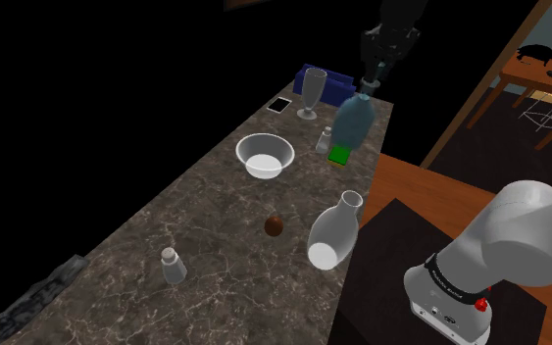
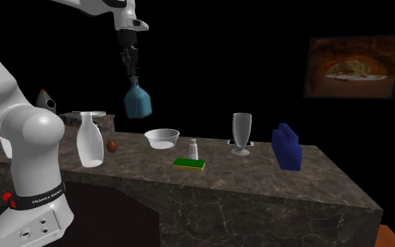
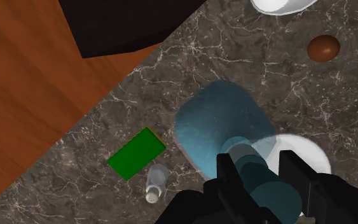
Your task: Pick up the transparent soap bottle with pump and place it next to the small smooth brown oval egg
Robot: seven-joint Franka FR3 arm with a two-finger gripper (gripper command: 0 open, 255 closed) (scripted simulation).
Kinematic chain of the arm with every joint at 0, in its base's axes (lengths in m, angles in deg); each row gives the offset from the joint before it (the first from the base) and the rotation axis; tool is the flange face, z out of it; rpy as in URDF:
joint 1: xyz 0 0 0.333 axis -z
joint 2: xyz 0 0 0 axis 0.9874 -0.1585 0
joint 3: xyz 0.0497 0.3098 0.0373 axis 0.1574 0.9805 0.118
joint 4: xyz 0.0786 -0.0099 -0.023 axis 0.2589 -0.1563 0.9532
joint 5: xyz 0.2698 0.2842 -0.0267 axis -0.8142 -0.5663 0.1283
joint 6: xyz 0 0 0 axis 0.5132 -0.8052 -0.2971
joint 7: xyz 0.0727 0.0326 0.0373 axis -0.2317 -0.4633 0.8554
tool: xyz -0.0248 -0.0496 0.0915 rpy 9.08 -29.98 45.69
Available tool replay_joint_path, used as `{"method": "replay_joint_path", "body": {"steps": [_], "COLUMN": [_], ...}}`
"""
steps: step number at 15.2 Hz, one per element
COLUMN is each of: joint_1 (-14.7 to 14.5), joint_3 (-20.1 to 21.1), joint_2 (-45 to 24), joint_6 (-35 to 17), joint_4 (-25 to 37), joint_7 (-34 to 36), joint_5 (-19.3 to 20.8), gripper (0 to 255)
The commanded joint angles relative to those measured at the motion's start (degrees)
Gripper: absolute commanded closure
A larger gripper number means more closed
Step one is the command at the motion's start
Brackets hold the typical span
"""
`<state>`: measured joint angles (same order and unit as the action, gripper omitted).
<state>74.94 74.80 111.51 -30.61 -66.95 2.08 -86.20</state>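
We have the bottle (image 1: 354, 120) hanging by its pump neck, fingers (image 3: 293, 170) pinching it, high over the counter's (image 1: 146, 235) far end to clear everything. One egg (image 1: 275, 224) waits nearer, well apart. One bowl (image 1: 265, 155), one sponge (image 1: 339, 154), a shaker (image 1: 325, 138), a second shaker (image 1: 173, 266): two.

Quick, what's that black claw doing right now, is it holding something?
The arm's black fingers are shut on the translucent blue pump bottle, which hangs above the dark marbled counter.
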Motion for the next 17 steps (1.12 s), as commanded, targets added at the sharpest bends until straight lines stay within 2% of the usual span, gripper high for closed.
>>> {"method": "replay_joint_path", "body": {"steps": [1, 9, 17], "joint_1": [-0.8, -3.9, -6.4], "joint_3": [2.1, 10.7, 19.8], "joint_2": [0.7, -0.6, -6.0], "joint_6": [1.1, 4.7, 7.9], "joint_4": [0.3, 5.1, 14.1], "joint_7": [2.8, 13.9, 26.0], "joint_5": [-1.0, -5.1, -7.7], "gripper": [255, 255, 255]}}
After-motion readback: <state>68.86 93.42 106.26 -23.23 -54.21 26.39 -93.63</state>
